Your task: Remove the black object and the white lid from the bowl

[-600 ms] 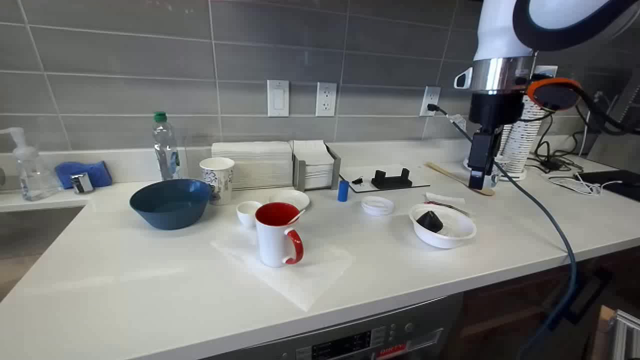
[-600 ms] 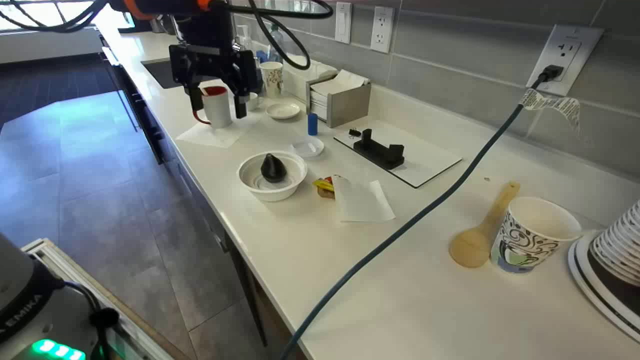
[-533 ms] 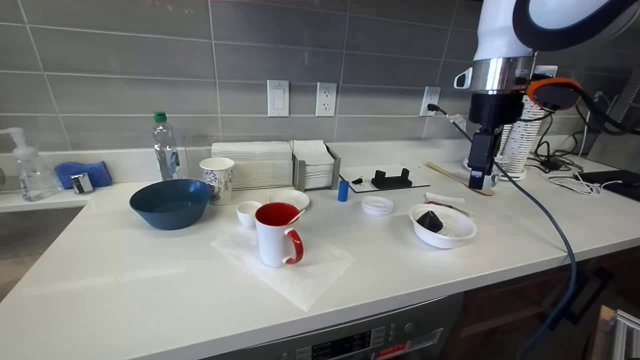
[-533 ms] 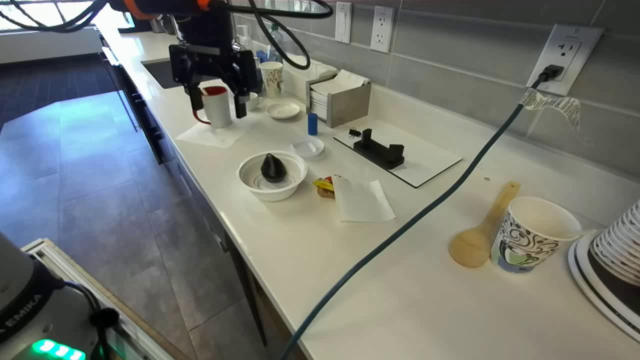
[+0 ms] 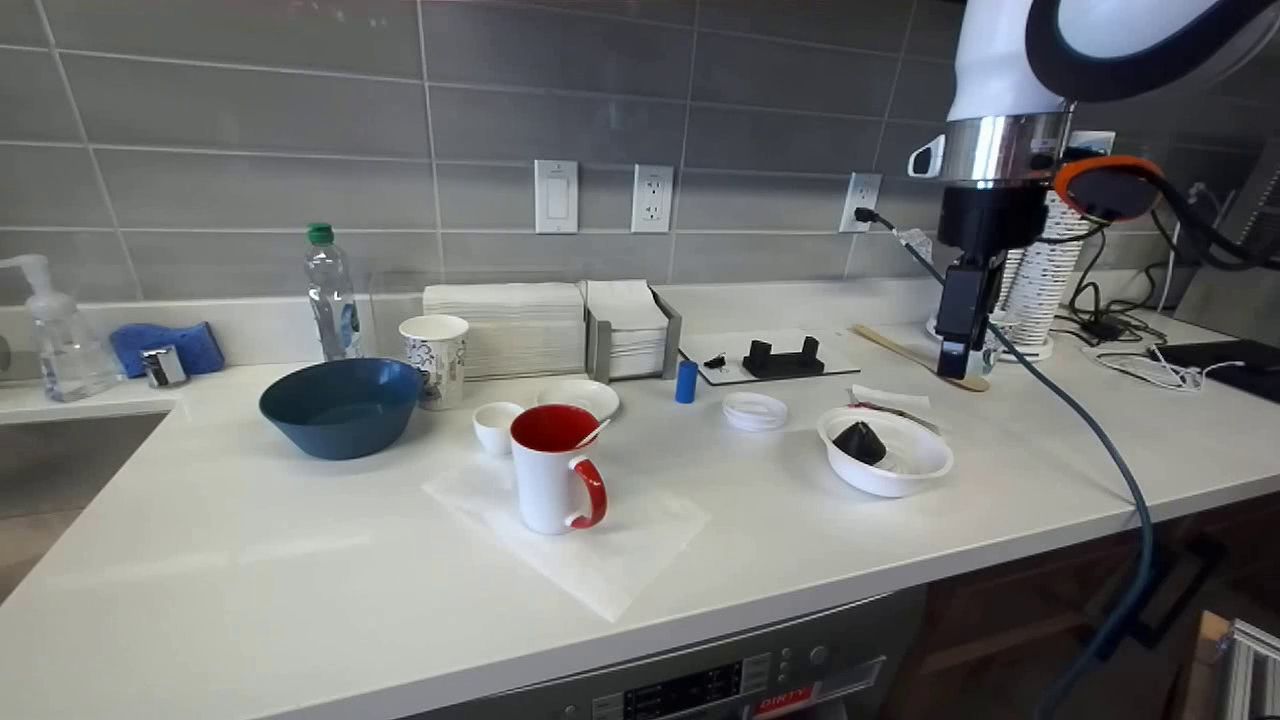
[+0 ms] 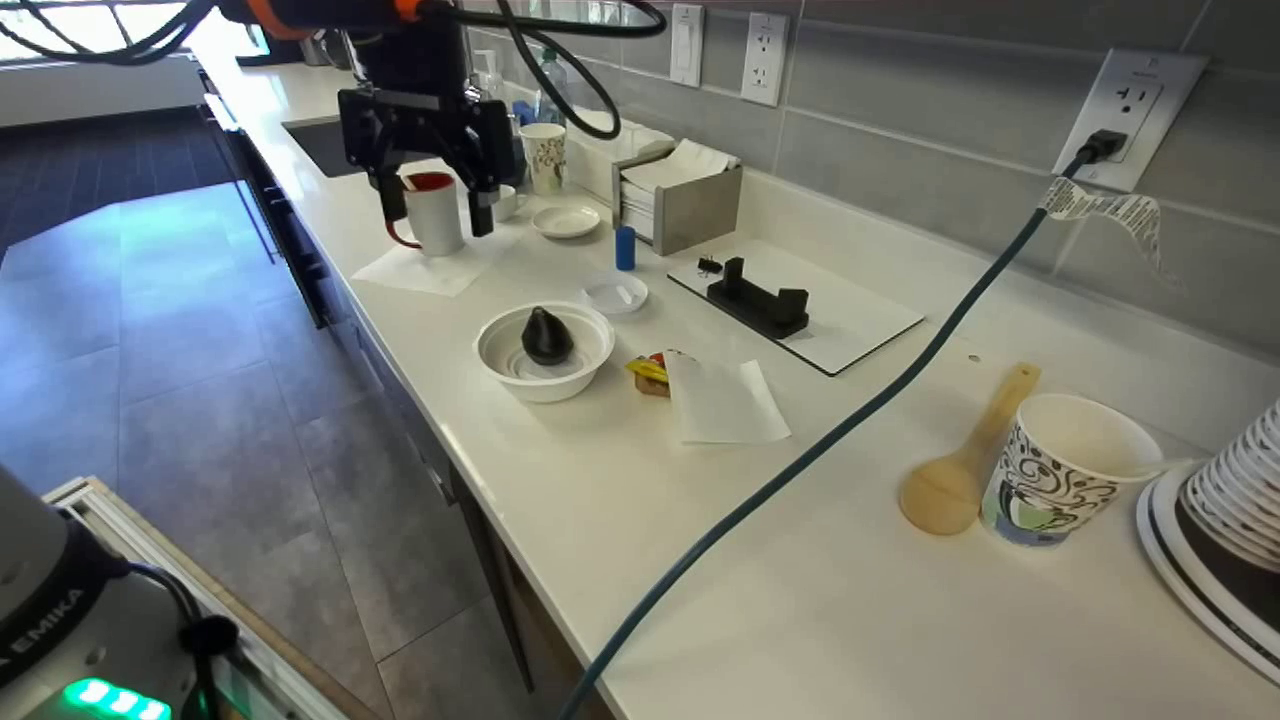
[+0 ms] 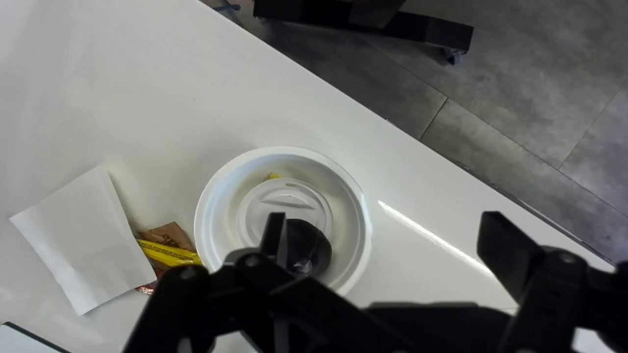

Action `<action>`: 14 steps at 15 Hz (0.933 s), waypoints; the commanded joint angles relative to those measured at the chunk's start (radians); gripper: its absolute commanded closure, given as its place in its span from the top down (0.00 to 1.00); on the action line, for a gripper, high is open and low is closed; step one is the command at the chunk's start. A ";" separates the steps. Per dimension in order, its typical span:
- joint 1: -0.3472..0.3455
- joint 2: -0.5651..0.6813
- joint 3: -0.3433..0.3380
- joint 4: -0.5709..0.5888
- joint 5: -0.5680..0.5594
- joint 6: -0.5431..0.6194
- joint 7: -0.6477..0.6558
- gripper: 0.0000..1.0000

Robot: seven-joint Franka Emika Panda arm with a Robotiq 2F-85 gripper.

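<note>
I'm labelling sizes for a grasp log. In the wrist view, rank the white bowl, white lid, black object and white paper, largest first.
1. White bowl
2. White paper
3. White lid, partly covered
4. Black object; the gripper hides part of it, so I rank what shows

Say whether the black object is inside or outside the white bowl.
In: the wrist view shows the black object inside the white bowl, hiding part of the white lid.
</note>
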 commanded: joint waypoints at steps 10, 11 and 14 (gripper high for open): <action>0.028 0.082 0.004 0.070 -0.170 -0.001 -0.248 1.00; 0.026 0.094 -0.007 0.078 -0.194 0.016 -0.299 1.00; 0.022 0.143 -0.058 0.102 -0.227 0.070 -0.468 1.00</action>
